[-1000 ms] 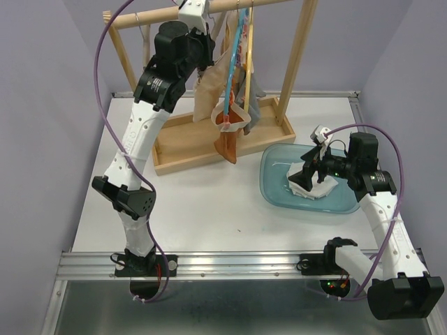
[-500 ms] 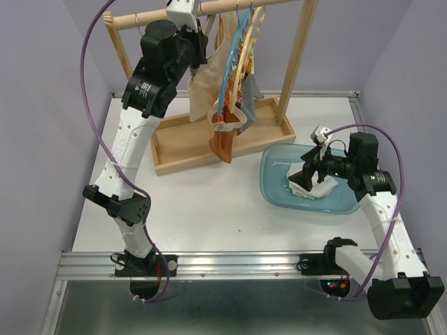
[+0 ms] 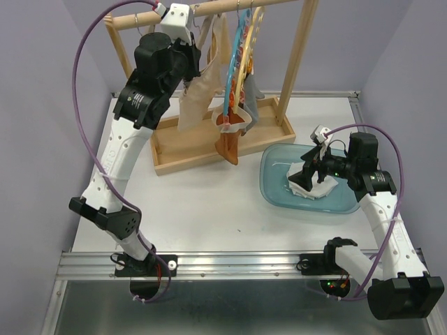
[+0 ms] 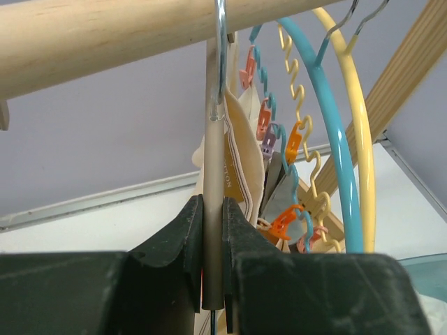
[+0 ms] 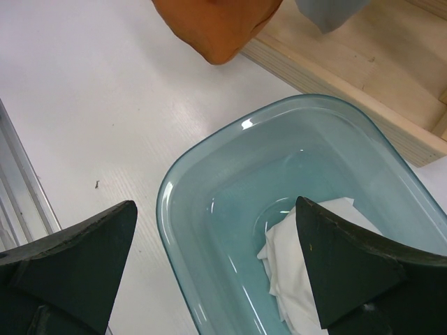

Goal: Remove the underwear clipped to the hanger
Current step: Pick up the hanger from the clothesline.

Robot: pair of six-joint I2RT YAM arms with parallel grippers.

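My left gripper [image 3: 190,54] is high at the wooden rail [image 3: 223,8], shut on the stem of a hanger [image 4: 213,174] whose metal hook is over the rail [image 4: 105,35]. Beige underwear [image 3: 195,98] hangs from it, and it also shows in the left wrist view [image 4: 241,160]. Orange-brown underwear [image 3: 229,143] and grey underwear [image 3: 254,98] hang clipped to the round blue hanger [image 3: 236,63] and yellow hanger [image 3: 250,42]. White underwear [image 3: 323,187] lies in the blue tub [image 3: 276,188]. My right gripper [image 3: 309,178] is open and empty just above it [image 5: 300,279].
The rack stands in a shallow wooden tray [image 3: 188,150] with two slanted posts [image 3: 297,56]. Coloured clips [image 4: 293,146] line the blue hanger [image 4: 328,118]. The tub rim [image 5: 167,209] is below my right fingers [image 5: 77,258]. Purple walls close in on three sides.
My left arm has moved left along the rail with the hanger in its jaws, and the beige underwear has shifted left, away from the blue hanger. The right arm has not moved.
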